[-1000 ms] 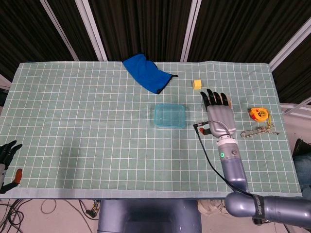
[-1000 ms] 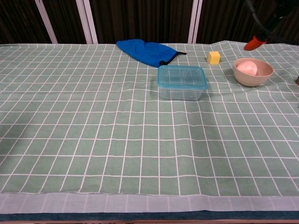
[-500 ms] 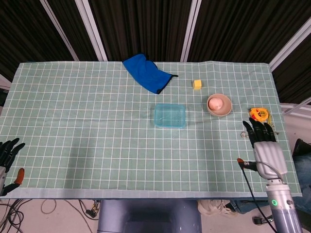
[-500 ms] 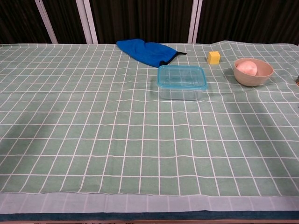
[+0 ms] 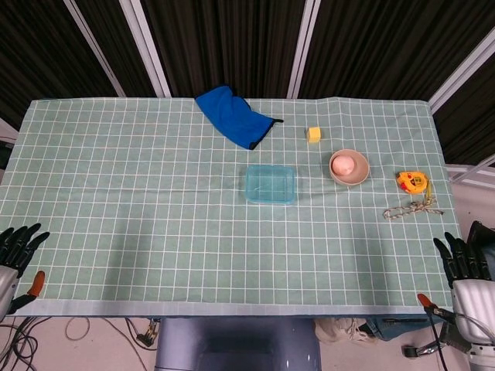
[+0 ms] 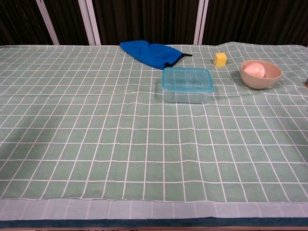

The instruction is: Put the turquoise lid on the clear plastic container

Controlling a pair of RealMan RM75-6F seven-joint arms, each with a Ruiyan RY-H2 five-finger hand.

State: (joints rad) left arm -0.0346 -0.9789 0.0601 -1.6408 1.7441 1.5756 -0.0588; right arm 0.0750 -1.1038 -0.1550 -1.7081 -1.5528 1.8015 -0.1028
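From the head view, the clear plastic container [image 5: 270,185] sits near the middle of the checked green tabletop [image 5: 139,201] with the turquoise lid [image 5: 270,182] already on top. A blue cloth bag [image 5: 230,116] lies behind it, with a yellow cube [image 5: 313,134], a beige bowl [image 5: 349,167] holding a pink ball [image 5: 345,163], a tape measure [image 5: 411,181] and a short cord [image 5: 410,209] to the right. Both hands hang off the near corners — the left hand [image 5: 17,253] and right hand [image 5: 466,272] show spread fingers, holding nothing.

In the chest view, the lid [image 6: 187,79] covers the container [image 6: 187,92], bag [image 6: 151,52] behind, cube [image 6: 220,59] and bowl [image 6: 261,74] well apart to the right.
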